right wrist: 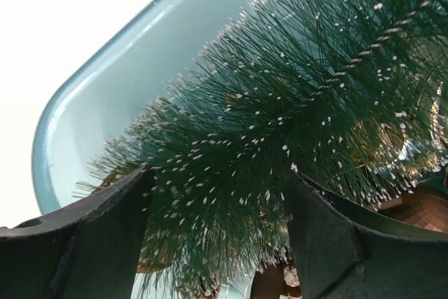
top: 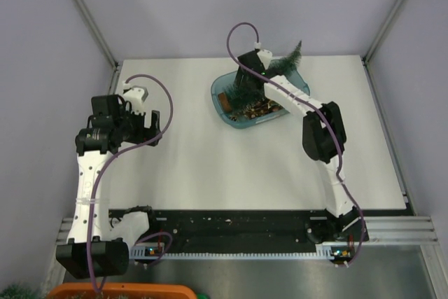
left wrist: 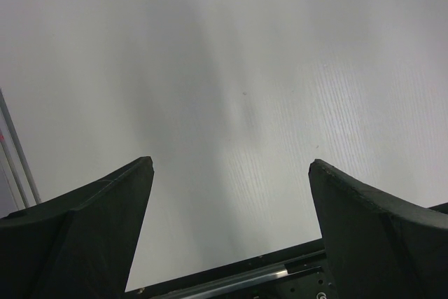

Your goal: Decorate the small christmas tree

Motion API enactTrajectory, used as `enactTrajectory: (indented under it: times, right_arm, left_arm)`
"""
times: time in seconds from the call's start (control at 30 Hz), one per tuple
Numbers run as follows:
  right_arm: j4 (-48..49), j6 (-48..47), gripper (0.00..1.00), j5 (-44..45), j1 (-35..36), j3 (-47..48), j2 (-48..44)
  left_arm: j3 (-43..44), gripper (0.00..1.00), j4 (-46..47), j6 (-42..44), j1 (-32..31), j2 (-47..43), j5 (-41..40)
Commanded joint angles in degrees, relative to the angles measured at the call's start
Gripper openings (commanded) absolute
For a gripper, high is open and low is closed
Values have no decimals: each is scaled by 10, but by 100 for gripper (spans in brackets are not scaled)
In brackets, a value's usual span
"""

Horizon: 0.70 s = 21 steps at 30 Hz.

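Note:
The small christmas tree (top: 290,61) lies tilted in the translucent blue oval tray (top: 220,89) at the back of the table, its tip sticking out past the tray's far right rim. My right gripper (top: 246,89) reaches down into the tray. In the right wrist view it (right wrist: 220,173) is open, with its fingers on either side of the tree's wide lower bristles (right wrist: 294,103), and the tray wall (right wrist: 105,89) shows behind. Brown and golden ornaments (top: 262,110) lie in the tray. My left gripper (top: 150,131) is open and empty above the bare white table (left wrist: 231,166).
An orange bin (top: 119,290) with some greenery (top: 17,290) sits below the table's near edge at the left. A black rail (top: 238,225) runs along the near edge. Grey walls enclose the table on three sides.

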Motion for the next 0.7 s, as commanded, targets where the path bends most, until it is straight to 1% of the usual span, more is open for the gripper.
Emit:
enactTrajectory:
  times: [0.0,0.07,0.1,0.13,0.17,0.23,0.27,0.33,0.5,0.57,0.67]
  right_arm:
    - [-29,21,71,28,3,44,22]
    - [-31,26,68,33,2,33,24]
    - [-30,26,64,35,3,29,22]
    - [-27,23,59,36,2,25,21]
    - [-21,19,49,36,2,20,20]
    - [-4,6,35,41,3,9,6]
    - [9,-3,32,44,6,1,-1]
    - [30,-26,28,58,13,-8,-22]
    - [72,-103,14,101,35,-16,-77]
    - [102,-139,9,115,48,-49,-108]
    - [165,-182,6,126,64,-111,-168]
  left_arm:
    - [-2,99,23,3,1,-4,-7]
    - [-3,99,24,2,2,-2,-8]
    - [-4,99,25,3,2,-1,-9]
    - [-5,99,27,3,2,-1,-9]
    - [-6,99,29,1,2,-1,-10]
    - [-10,99,32,1,2,-1,-11]
    - [-12,99,32,0,2,-1,-11]
    - [-13,99,34,-3,2,-1,-11]
    - [-18,99,37,-7,2,-1,-5]
    - [-20,99,36,-8,2,-1,-5]
    - [-23,99,36,-8,2,-5,-5]
